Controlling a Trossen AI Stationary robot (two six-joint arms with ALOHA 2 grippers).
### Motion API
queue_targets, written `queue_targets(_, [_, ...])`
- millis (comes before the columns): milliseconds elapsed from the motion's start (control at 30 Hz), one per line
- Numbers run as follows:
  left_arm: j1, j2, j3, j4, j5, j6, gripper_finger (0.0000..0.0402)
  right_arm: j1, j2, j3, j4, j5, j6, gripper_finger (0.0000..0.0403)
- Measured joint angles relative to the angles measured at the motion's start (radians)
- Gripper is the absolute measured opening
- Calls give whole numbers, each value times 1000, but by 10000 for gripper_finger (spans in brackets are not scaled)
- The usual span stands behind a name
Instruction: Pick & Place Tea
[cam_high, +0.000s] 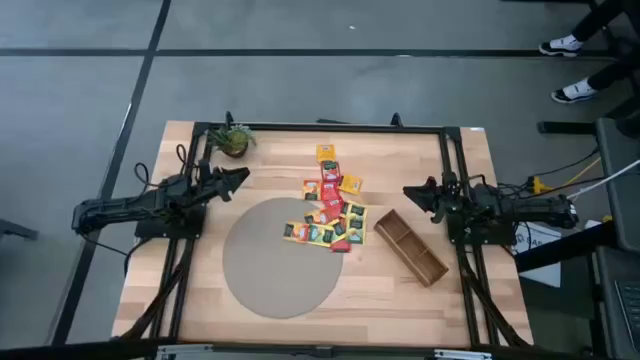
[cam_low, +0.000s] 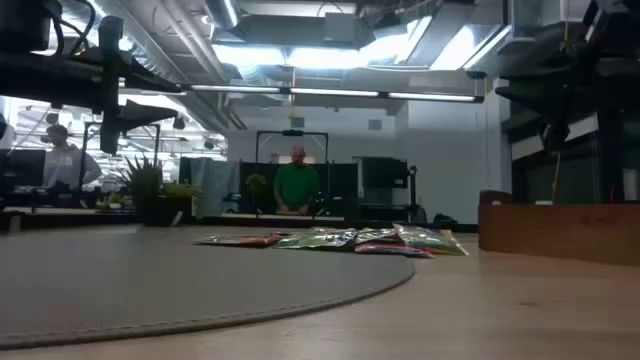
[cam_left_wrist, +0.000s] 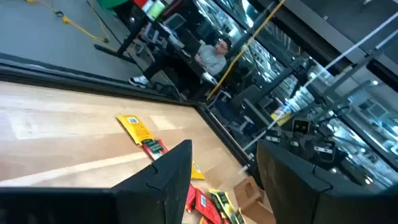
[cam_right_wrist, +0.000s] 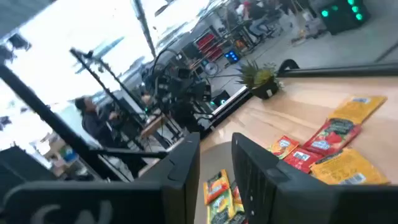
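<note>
1. Nothing is picked yet: the tea sachets (cam_high: 330, 208) lie heaped mid-table, just left of the wooden tray (cam_high: 411, 246).
2. The left gripper (cam_high: 238, 177) waits spread and empty; the right gripper (cam_high: 412, 192) stands part-open and empty.
3. Next, I judge, one arm must descend onto an edge sachet.

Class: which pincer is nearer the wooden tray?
Right. The right pincer hovers just beyond the tray's far end, on its own side. The left pincer hangs across the tea pile, by the plant.
</note>
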Motion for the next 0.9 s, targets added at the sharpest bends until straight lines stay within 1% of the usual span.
queue_targets(133, [0, 0, 0, 1, -16, -5, 178, 0, 0, 0, -1, 46, 107, 94])
queue_targets(333, [0, 0, 0, 1, -17, -6, 178, 0, 0, 0, -1, 45, 242, 94])
queue_targets(400, [0, 0, 0, 2, -22, 15, 178, 0, 0, 0, -1, 45, 282, 94])
queue_targets(533, [0, 0, 0, 18, -74, 22, 178, 0, 1, 0, 49, 45, 320, 94])
queue_targets(567, [0, 0, 0, 37, -70, 24, 178, 0, 2, 0, 80, 45, 317, 94])
queue_targets(633, [0, 1, 3, 67, -10, 62, 178, 0, 16, 10, 134, 45, 318, 94])
queue_targets(700, [0, 22, 28, 69, 48, 113, 178, 0, 56, 58, 143, 42, 289, 94])
queue_targets(767, [0, 63, 81, 67, 71, 179, 177, 0, 126, 130, 137, 21, 221, 94])
queue_targets(833, [0, 129, 147, 37, 83, 263, 175, 0, 226, 217, 109, 7, 136, 94])
queue_targets(900, [0, 218, 222, -37, 91, 336, 173, 0, 348, 316, 53, 2, 55, 94])
